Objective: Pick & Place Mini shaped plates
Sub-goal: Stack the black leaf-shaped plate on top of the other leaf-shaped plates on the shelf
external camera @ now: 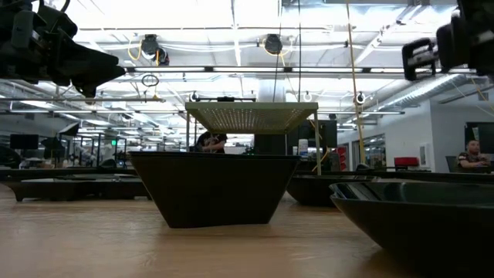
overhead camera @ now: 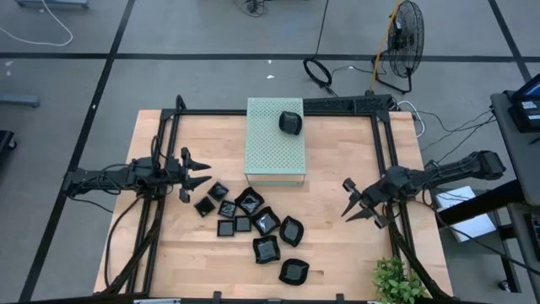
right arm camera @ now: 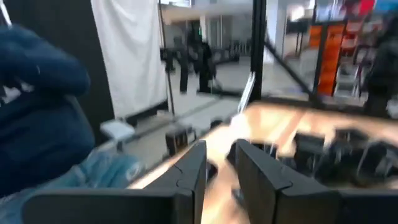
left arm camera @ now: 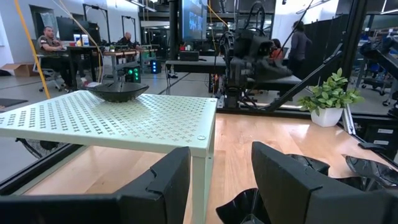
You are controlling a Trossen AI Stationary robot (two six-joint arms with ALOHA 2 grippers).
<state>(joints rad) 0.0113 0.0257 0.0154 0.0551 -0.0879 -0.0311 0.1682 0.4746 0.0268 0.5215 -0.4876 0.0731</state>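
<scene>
- So the mini shaped plates (overhead camera: 253, 224) are mostly bunched up on the wooden desk (overhead camera: 337, 253), in a loose cluster just in front of the pale green box (overhead camera: 275, 142). Around ten little glossy black dishes, some square, some with rounded or wavy edges, several touching each other.
- One more plate (overhead camera: 290, 122) sits on top of the box, near its far right corner. The left wrist view shows it as a shallow dark dish (left arm camera: 117, 91) resting on the perforated top.
- One plate (overhead camera: 294, 271) sits a bit apart from the bunch, closest to the front edge of the desk.
- Left tool (overhead camera: 196, 171) hangs at the left side of the cluster, fingers spread apart, nothing in them. It's near the leftmost plates but not touching any.
- Right tool (overhead camera: 354, 200) is over bare desk on the right, well away from the plates, pointing toward them. Fingers (right arm camera: 189, 171) have a gap between them and nothing's in it.
- A small potted plant (overhead camera: 395, 283) sits at the front right corner of the desk.
- People are sitting at workstations in the room behind.
</scene>
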